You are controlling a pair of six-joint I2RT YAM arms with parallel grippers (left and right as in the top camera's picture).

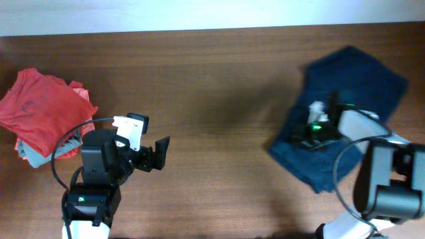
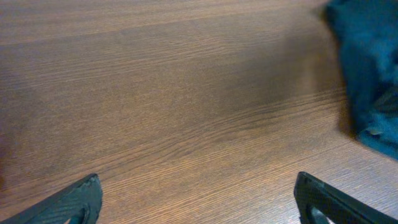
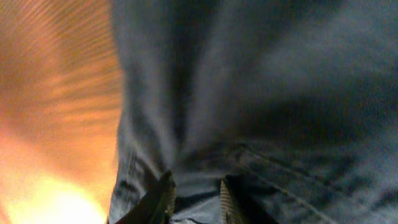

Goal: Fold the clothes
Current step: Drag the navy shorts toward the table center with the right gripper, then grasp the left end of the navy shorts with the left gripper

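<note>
Diagonally, the clothes (image 1: 362, 76) run lengthwise toward the far-right corner.

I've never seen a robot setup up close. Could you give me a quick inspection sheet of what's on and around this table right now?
Surface: brown wooden table, bare across the middle.
Job's things: navy garment, crumpled on the right arm's side, not yet folded.
Clutter: pile of folded clothes at the left edge, red on top, paler pieces beneath.
Grippers: left gripper open wide over bare wood, holding nothing; right gripper opening, letting go of the navy garment.
Cables: black cable loops beside the left arm; second cable loops beside the right arm.
Surroundings: pale strip beyond the table's far edge; nothing else seen.
</note>
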